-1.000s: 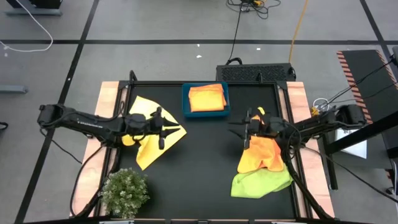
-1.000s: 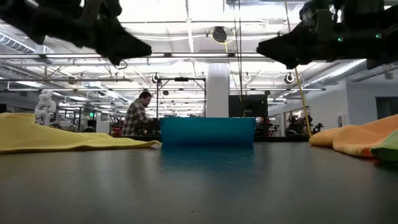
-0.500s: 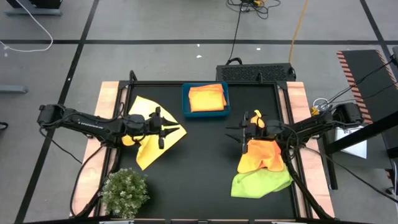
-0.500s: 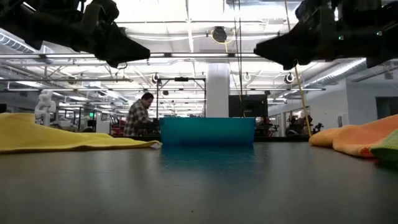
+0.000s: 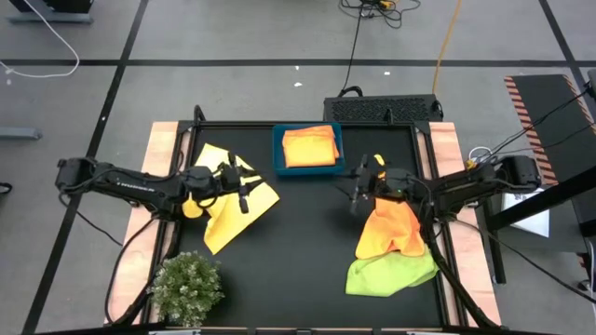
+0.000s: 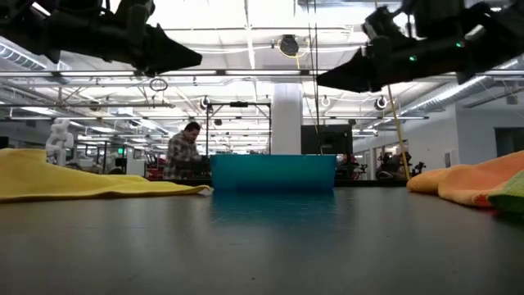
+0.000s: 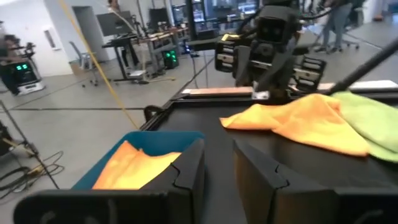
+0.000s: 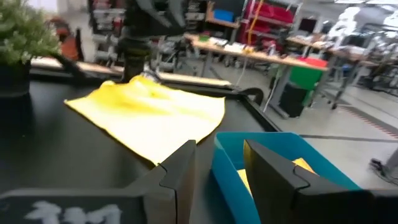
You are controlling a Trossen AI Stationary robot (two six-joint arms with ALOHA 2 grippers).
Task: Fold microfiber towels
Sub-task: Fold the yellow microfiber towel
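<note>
A yellow towel (image 5: pixel 228 219) lies spread and rumpled on the black table at the left, under my left gripper (image 5: pixel 250 190). That gripper hangs above it, level, open and with nothing between its fingers (image 7: pixel 219 163). An orange towel (image 5: pixel 389 228) lies bunched at the right, partly on a lime green towel (image 5: pixel 391 273). My right gripper (image 5: pixel 352 191) hovers level just left of the orange towel, open and with nothing in it (image 8: pixel 221 163). A folded orange towel (image 5: pixel 310 147) rests in the blue bin (image 5: pixel 277 149).
The blue bin stands at the middle of the far edge, between the two grippers. A small bushy plant (image 5: pixel 188 287) stands at the near left corner. Bare black table (image 5: pixel 307 251) stretches between the towels. A person (image 6: pixel 182 154) stands in the room beyond.
My right gripper has moved toward the table's left and a little toward the far edge, off the orange towel and nearer the bin. My left gripper has tipped and rolled slightly in place. The towels lie as before.
</note>
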